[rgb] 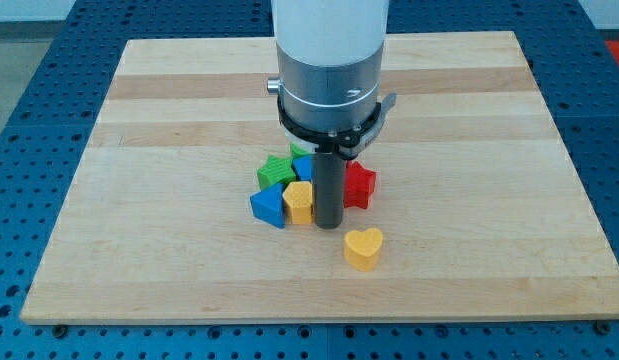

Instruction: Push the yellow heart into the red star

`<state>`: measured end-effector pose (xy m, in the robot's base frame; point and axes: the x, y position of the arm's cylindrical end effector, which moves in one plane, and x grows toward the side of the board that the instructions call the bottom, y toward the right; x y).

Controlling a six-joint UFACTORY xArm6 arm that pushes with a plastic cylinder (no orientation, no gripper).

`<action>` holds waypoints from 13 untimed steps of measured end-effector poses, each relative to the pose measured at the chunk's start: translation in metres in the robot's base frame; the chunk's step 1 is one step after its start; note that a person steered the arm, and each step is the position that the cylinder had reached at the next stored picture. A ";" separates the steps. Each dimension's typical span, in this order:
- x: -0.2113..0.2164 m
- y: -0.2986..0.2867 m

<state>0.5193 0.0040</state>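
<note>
The yellow heart [364, 248] lies alone on the wooden board, toward the view's bottom, just right of centre. The red star [360, 185] sits above it, at the right end of a cluster of blocks, partly hidden by the rod. My tip [329, 224] rests on the board between the cluster and the heart, just above and left of the heart, with a small gap to it. It stands directly left of the red star's lower edge.
The cluster left of my tip holds a yellow block [299, 201], a blue block [270, 207], a green block [276, 171] and another blue block [305, 166] behind the rod. The arm's wide white and metal body [331, 70] hangs over the board's upper middle.
</note>
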 end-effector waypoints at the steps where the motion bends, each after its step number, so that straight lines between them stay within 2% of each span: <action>1: 0.000 0.009; 3: 0.042 0.043; 4: 0.042 0.060; 5: 0.033 0.108; 6: 0.073 0.139; 7: 0.100 0.135; 8: 0.099 0.123; 10: 0.098 0.035; 11: 0.077 0.039; 12: 0.064 0.071; 13: 0.060 0.078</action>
<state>0.5794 0.0818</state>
